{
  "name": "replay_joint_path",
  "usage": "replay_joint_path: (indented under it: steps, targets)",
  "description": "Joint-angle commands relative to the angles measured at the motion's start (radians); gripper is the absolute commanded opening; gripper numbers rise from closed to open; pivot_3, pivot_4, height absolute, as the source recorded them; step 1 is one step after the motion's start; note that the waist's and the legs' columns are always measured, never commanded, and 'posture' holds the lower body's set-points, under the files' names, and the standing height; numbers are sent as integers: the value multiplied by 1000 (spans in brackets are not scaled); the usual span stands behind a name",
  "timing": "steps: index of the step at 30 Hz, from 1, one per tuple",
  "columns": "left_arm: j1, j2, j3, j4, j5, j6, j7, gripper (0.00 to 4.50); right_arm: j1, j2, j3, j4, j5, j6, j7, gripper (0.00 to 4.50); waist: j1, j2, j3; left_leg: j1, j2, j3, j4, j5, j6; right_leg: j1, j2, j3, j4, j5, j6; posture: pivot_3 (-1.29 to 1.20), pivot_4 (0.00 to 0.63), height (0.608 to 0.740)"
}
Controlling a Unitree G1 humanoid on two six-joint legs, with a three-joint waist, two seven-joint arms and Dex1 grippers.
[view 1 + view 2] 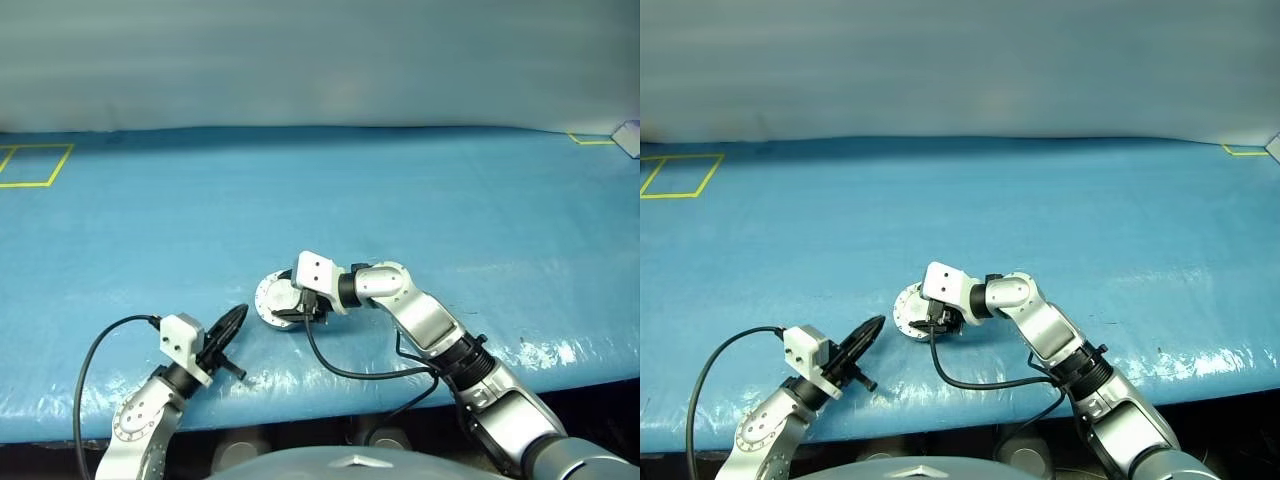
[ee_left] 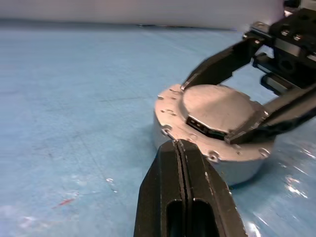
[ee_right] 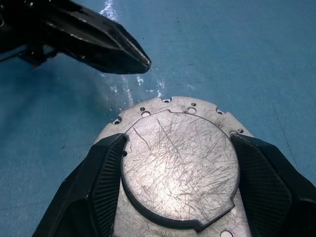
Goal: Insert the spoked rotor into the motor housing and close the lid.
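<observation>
Now lid betw right fingers

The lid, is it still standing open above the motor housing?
No, the lid lies flat and closed on the motor housing, between the right gripper's fingers.

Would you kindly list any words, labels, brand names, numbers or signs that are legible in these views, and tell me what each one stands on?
None: no text can be read in any view.
The lid shows only scratches, screw holes and edge notches, no lettering.
The motor housing wall is plain metal.
The yellow tape outlines on the blue table are bare lines, not characters.
The black fingers bear no markings.
</observation>
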Motion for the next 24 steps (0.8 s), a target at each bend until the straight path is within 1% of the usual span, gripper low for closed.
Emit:
replay_joint_path:
  steps: [1,5,7,9,12,16,20,24]
  targets:
    - [-48,-5,89,-111,-103,145,119,0,22,-32,18,53,-40,48,0,3110,0,0,0,0,0,0,0,0,0,0,0,0,0,0,0,0,150,740]
    - [-124,52,181,-182,-393,429,188,0,22,-31,16,53,-40,50,-3,3110,0,-1,1,2,0,-1,0,0,0,2,1,0,0,0,0,0,150,740]
    - [-161,98,205,-195,-497,546,207,0,22,-30,16,54,-41,50,-4,3110,0,-2,1,2,0,-1,0,0,0,3,1,-1,0,0,0,0,150,740]
    - [-188,138,219,-197,-589,641,215,0,21,-29,16,55,-41,50,-5,3110,-1,-2,1,2,-2,-2,0,0,0,3,1,-1,0,0,0,0,150,740]
    - [-238,189,218,-159,-666,743,202,0,20,-26,17,55,-41,51,-8,3110,-1,-3,2,3,-3,-2,0,0,0,4,1,-1,0,0,0,0,150,740]
    - [-301,234,186,-107,-693,846,185,0,20,-23,17,52,-41,54,-11,3110,-1,-3,2,3,-3,-2,0,0,0,4,1,-1,0,0,0,0,150,740]
    - [-352,275,122,-66,-655,921,143,0,22,-21,14,49,-41,51,-17,3110,-1,-4,2,3,-4,-2,0,0,0,4,1,-1,0,0,0,0,150,740]
    - [-391,280,82,-17,-622,955,114,0,22,-15,8,43,-38,53,-22,3110,-2,-4,3,3,-4,-2,0,0,0,4,1,-1,0,0,0,0,150,740]
